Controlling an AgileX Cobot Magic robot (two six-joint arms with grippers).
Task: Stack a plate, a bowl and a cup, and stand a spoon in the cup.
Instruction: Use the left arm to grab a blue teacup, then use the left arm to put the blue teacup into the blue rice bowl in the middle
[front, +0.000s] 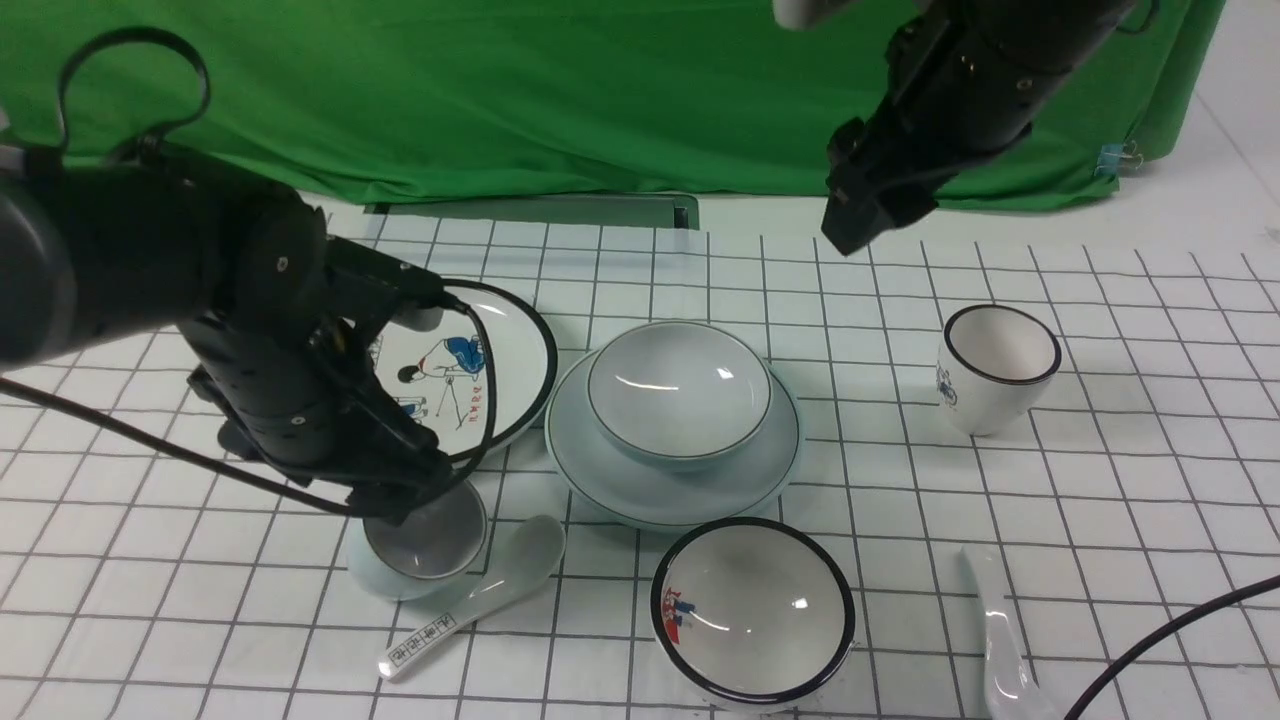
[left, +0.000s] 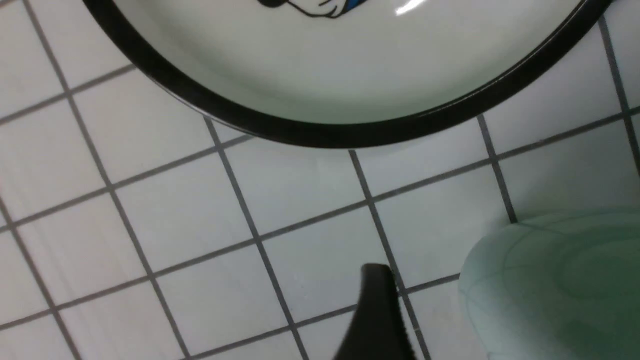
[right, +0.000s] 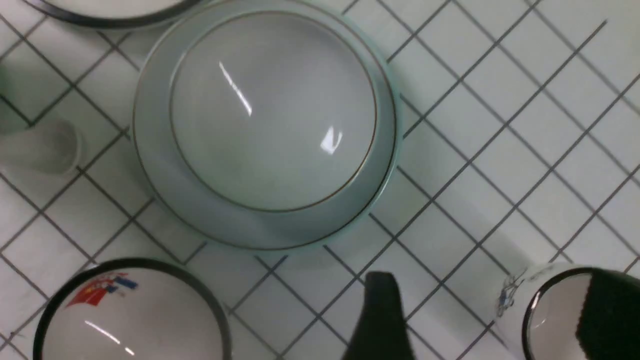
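The plain bowl (front: 678, 390) sits in the plain plate (front: 600, 470) at the table's middle; both also show in the right wrist view, the bowl (right: 272, 110) and the plate (right: 210, 220). The pale blue cup (front: 425, 548) stands front left. My left gripper (front: 405, 505) is at its far rim, jaws apart. One finger (left: 377, 310) stands clear of the cup's wall (left: 555, 285); the other is hidden. The plain white spoon (front: 1005, 640) lies front right. My right gripper (front: 855, 220) hangs high, open and empty (right: 492, 320).
A black-rimmed cartoon plate (front: 500, 350) lies at the left. A printed-handle spoon (front: 480, 595) lies beside the blue cup. A black-rimmed bowl (front: 752, 610) sits in front. A white black-rimmed cup (front: 995, 365) stands at the right. A cable (front: 1170, 630) crosses the front right corner.
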